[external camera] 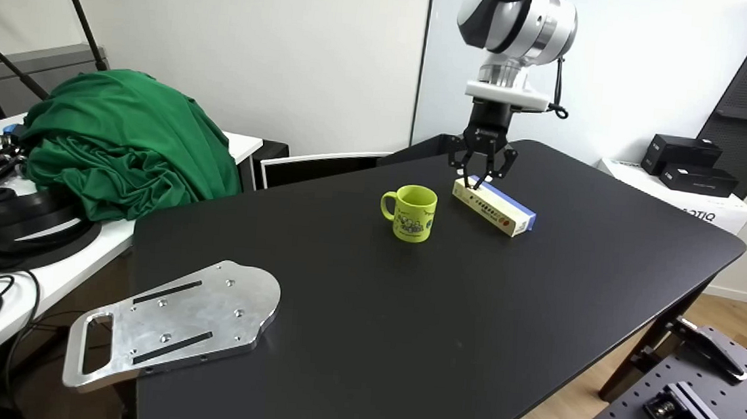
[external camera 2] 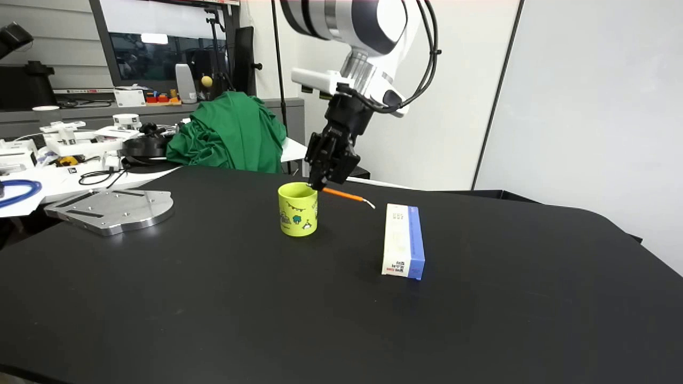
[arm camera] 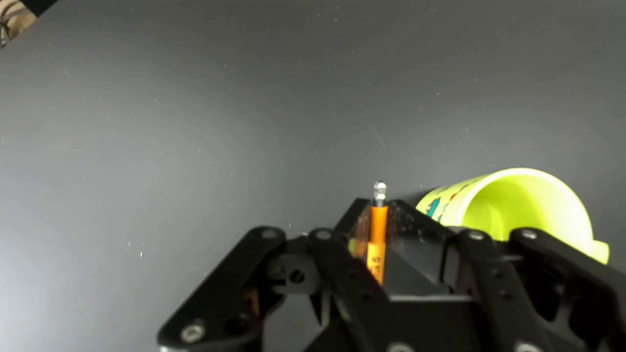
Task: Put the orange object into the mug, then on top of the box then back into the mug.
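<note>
The lime-green mug stands upright on the black table, left of the box in both exterior views. The wrist view shows it at right. The orange object, a thin stick with a pale curved end, sticks out from the gripper, sloping down toward the box side. In the wrist view the orange object is pinched between the fingertips, silver end outward. The gripper is above the table beside the mug. The box lies flat, cream and blue, outside the wrist view.
A silver metal plate lies at the table's left in both exterior views. A side table with a green cloth and cables stands beyond the left edge. A wall is behind the arm.
</note>
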You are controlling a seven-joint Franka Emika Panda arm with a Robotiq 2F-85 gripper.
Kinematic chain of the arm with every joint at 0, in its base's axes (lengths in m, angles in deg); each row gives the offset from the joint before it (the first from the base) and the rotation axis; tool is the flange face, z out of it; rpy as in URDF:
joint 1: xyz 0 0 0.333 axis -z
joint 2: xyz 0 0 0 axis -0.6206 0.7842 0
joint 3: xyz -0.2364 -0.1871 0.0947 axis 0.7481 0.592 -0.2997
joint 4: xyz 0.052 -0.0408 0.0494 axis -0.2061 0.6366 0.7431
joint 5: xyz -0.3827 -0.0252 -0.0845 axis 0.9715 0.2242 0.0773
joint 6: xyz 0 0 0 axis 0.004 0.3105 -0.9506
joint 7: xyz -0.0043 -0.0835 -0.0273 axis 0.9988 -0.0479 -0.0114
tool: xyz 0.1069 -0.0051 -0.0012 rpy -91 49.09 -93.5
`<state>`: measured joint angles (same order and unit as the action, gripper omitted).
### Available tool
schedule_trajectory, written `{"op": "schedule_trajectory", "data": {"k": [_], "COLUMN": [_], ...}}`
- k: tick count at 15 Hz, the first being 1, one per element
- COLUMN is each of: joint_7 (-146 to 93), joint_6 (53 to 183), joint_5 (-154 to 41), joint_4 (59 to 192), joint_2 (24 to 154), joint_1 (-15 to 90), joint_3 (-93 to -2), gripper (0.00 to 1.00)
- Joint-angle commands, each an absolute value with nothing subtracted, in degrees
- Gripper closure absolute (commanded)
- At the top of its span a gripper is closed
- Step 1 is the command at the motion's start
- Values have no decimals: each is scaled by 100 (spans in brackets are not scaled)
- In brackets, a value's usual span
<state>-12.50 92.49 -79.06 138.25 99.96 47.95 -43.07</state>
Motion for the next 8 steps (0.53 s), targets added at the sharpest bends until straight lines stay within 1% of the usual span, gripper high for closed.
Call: {"op": "schedule_trajectory", "data": {"k": [1, 8], "joint_7": [-892, -694], "joint_6": [8225, 8053], "joint_5": [-8587, -9942], "joint_4": [13210, 12865], "joint_2": [10151, 10393], "joint_1": [5036, 5160], "joint_3": [-4365, -4360], "gripper": [96, 96]}}
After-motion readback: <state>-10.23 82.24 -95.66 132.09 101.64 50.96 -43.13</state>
